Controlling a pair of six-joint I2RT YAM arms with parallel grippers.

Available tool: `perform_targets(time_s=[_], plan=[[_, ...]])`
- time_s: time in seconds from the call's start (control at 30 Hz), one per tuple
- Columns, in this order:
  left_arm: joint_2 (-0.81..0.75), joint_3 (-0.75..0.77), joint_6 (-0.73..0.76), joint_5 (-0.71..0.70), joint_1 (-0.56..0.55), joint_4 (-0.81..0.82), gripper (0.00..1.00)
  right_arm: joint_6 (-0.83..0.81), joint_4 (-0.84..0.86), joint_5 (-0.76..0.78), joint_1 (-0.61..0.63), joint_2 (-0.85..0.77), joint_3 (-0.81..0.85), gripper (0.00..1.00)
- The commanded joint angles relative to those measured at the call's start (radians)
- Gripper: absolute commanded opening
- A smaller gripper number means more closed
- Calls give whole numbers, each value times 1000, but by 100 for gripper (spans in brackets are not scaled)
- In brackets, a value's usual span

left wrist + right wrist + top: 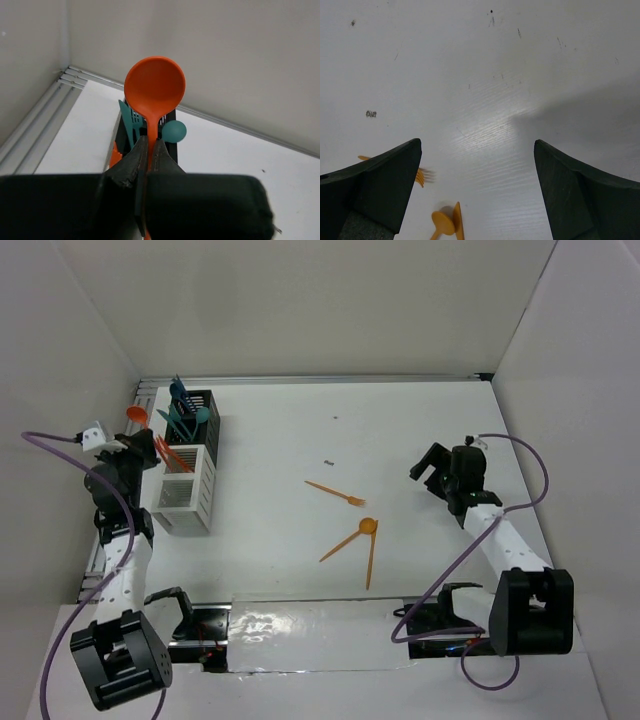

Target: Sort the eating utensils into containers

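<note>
left claw (150,152): clamped on the handle of an orange spoon (155,87), bowl upward, just left of the black bin in the top view.
right claw (476,150): fingers wide apart, nothing between them, over bare table (520,75) at centre right of the top view.
black bin (200,418): upper left, holding teal and blue utensils (182,405).
white bin (190,495): close below the black bin in frame, orange pieces (165,452) at its far end.
loose, mid-frame: orange fork (335,492), second orange spoon (352,537), thin orange utensil (371,558).
</note>
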Motion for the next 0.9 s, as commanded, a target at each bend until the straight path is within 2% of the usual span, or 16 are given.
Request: perform_targets(time_s=[0.0,0.53,0.77,0.8,0.87], plan=[[2,-33,-22,21,43,263,0,-11,64,0,-4,27,49,100],[262,-130,-16,35,19,684,0,9,107,-1,-6,112,68,99],[315,-125,1,52,8,698,0,7,107,8,-4,121,68,99],[315,-125,1,66,6,701,2,7,107,8,-4,119,68,99],[310,-133,9,82,6,709,13,5,107,8,-6,115,68,99]])
